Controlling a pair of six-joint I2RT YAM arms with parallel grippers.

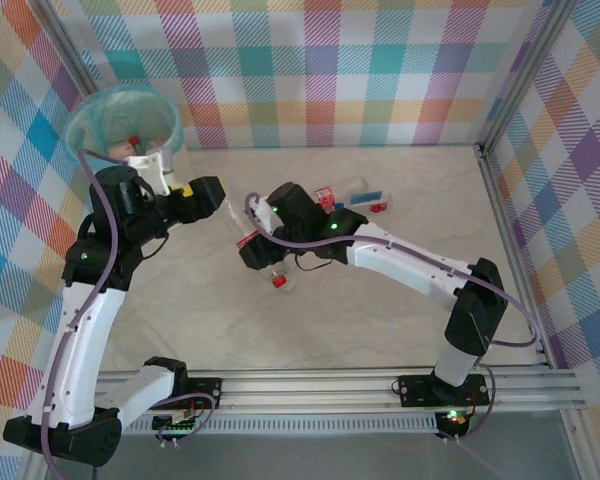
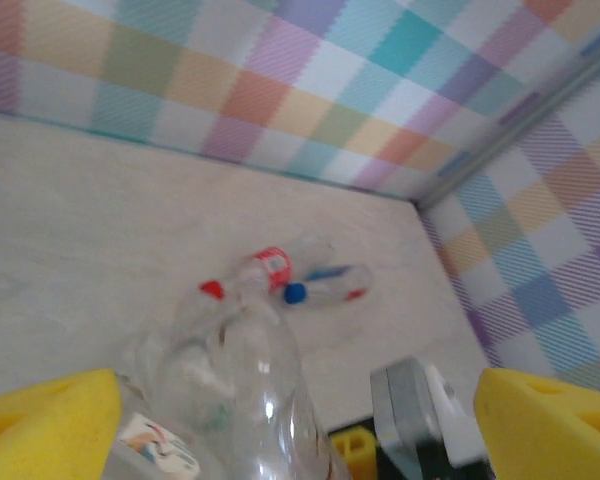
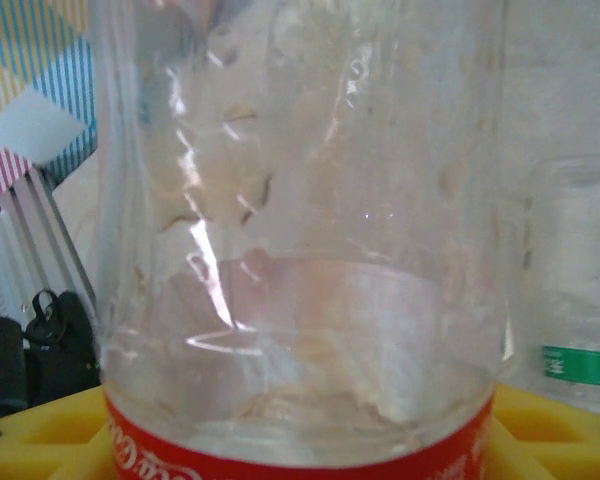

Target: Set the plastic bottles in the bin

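Plastic bottles (image 1: 352, 196) lie in a loose cluster toward the back of the table (image 1: 380, 330), right of centre. From above I can pick out a red label and a blue-and-red one, but the right arm's wrist crosses just in front of them and I can't count them. Seen from the left wrist the same cluster is a blur, with only a red label, a red cap (image 2: 212, 289) and a blue cap (image 2: 295, 293) standing out.

The bin (image 1: 110, 110) stands in the back left corner, well apart from that cluster. Its teal liner hazes over whatever is inside, apart from a small red speck, and the left arm hides its near side.

The right gripper (image 1: 263, 252) sits mid-table, clamped on a clear bottle (image 3: 300, 250) with a red label. Up close its dented wall takes up nearly the whole right wrist view, and the label is cut off at the bottom between the yellow fingers (image 3: 40, 430). From above, its red label and clear body show past the gripper's fingertips. Whether it rests on the table or hangs just off it, I cannot tell. Beside it is a second bottle (image 3: 577, 365), faint, with a green mark.

The left gripper (image 2: 295, 400) is spread wide, pinching nothing. A crumpled see-through bottle (image 2: 250, 380) looms between its fingers, out of focus and cropped
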